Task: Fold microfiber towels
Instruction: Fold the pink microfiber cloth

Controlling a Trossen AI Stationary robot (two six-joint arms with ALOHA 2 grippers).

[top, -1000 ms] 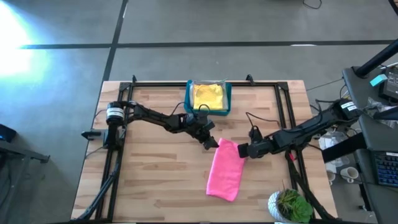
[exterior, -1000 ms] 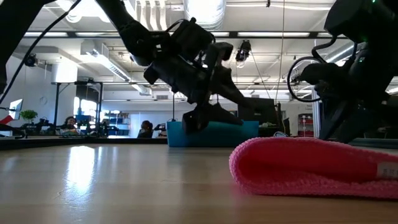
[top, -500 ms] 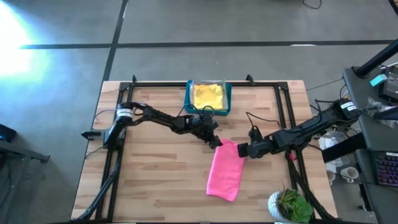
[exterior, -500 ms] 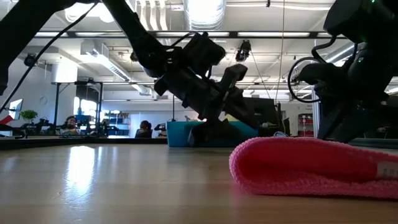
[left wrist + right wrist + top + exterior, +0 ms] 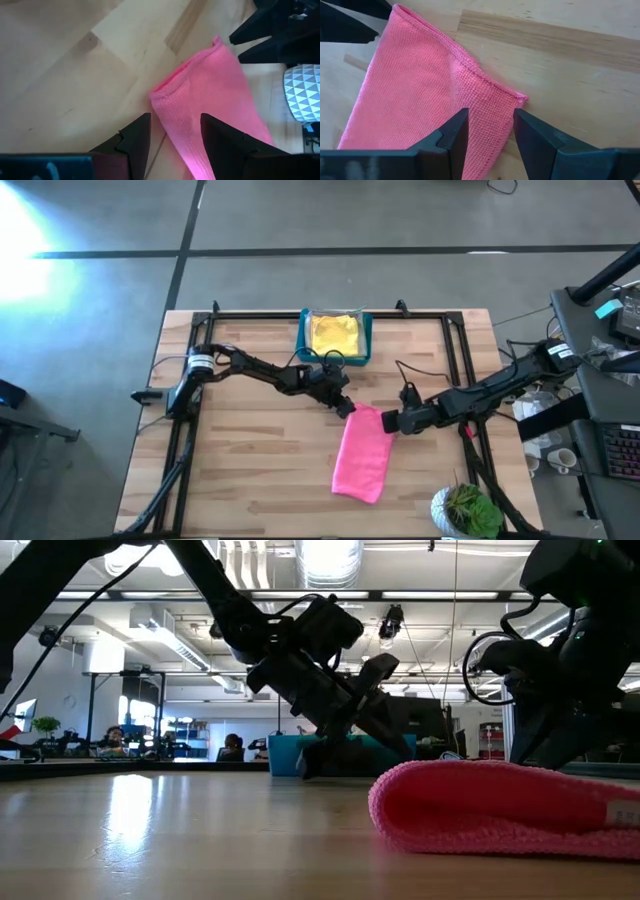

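Observation:
A pink towel (image 5: 362, 452), folded into a long strip, lies flat on the wooden table; it also shows in the low view (image 5: 500, 805). My left gripper (image 5: 349, 408) is open and low over the strip's far left corner (image 5: 167, 97), one finger on each side of it. My right gripper (image 5: 391, 422) is open, its fingers on either side of the far right corner (image 5: 517, 98). A yellow towel (image 5: 335, 332) lies in the blue bin (image 5: 367, 340). The other towels are out of view.
The blue bin stands at the table's far edge, just behind my left arm. A potted plant in a white patterned pot (image 5: 465, 510) stands at the near right corner. Bare table lies to the left of and in front of the pink towel.
My left gripper has moved down over the far left corner of the pink towel, staying open. The towel and my right gripper have kept still.

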